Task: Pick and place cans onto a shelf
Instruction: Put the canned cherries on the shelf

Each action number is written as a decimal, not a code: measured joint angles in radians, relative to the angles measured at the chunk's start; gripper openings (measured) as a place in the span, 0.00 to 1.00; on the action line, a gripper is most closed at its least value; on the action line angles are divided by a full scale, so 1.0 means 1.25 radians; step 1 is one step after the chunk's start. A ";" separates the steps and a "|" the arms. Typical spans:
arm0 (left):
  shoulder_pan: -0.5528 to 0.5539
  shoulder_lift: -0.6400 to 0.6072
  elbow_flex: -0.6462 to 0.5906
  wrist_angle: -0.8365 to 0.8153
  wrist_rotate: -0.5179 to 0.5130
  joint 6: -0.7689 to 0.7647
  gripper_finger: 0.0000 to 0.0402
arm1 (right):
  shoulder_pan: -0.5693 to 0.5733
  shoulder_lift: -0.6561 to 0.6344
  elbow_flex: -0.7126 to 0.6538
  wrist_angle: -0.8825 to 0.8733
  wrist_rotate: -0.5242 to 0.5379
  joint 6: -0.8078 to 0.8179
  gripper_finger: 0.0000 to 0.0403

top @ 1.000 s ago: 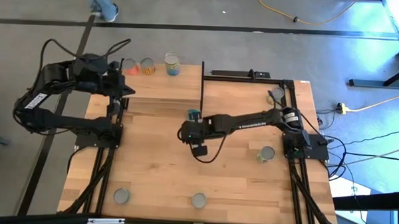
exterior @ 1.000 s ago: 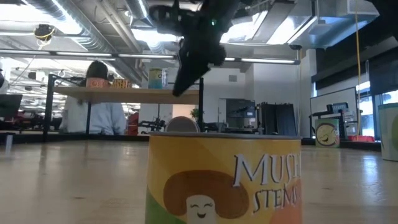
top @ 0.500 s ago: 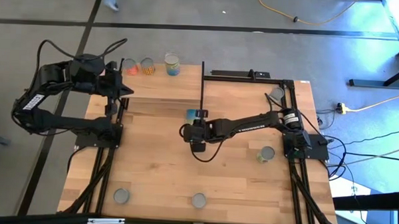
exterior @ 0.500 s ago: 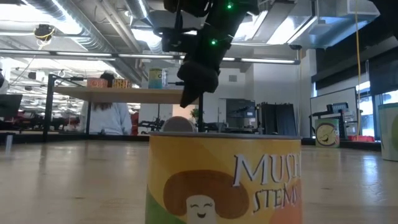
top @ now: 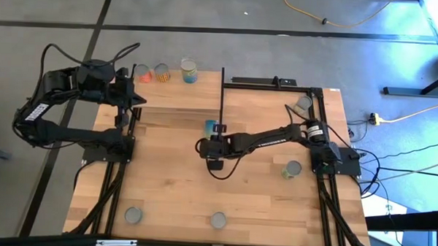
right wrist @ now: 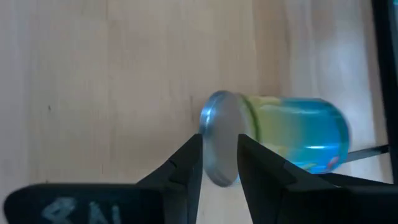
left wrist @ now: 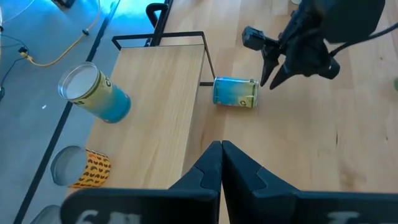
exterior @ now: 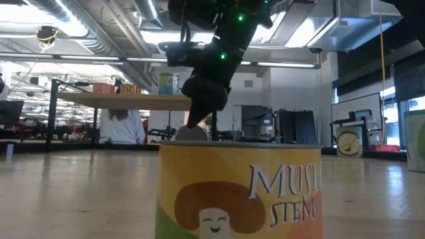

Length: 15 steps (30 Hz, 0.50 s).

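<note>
A blue-and-green can lies on its side on the table beside the shelf's black upright; it also shows in the left wrist view and the right wrist view. My right gripper hangs just above the can's silvery end, its fingers narrowly open and pointing down. The shelf is a light-wood board at the far left, with three cans standing along its far edge. My left gripper is shut and empty above the shelf's left end. My right gripper comes from above, with its two fingertips on either side of the lying can's silvery end. I cannot tell whether they touch it. The can lies on the table on its side.
Loose cans stand near the front edge, at the right and at the far right corner. A yellow mushroom can fills the low view's foreground. A person is behind the table.
My right gripper has gone down and a little toward the table's far edge, onto the lying can's silvery end. The can has stayed where it was. A person behind the table has walked on.
</note>
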 joint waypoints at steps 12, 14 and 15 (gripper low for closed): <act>0.000 0.000 0.000 -0.003 0.000 0.000 0.00 | 0.002 0.018 0.000 0.009 0.062 -0.004 0.25; 0.000 0.000 0.000 -0.003 0.000 0.000 0.00 | 0.002 0.018 0.000 0.009 0.062 -0.004 0.25; 0.000 0.000 0.000 -0.003 0.000 0.000 0.00 | 0.002 0.018 0.000 0.009 0.064 -0.005 0.25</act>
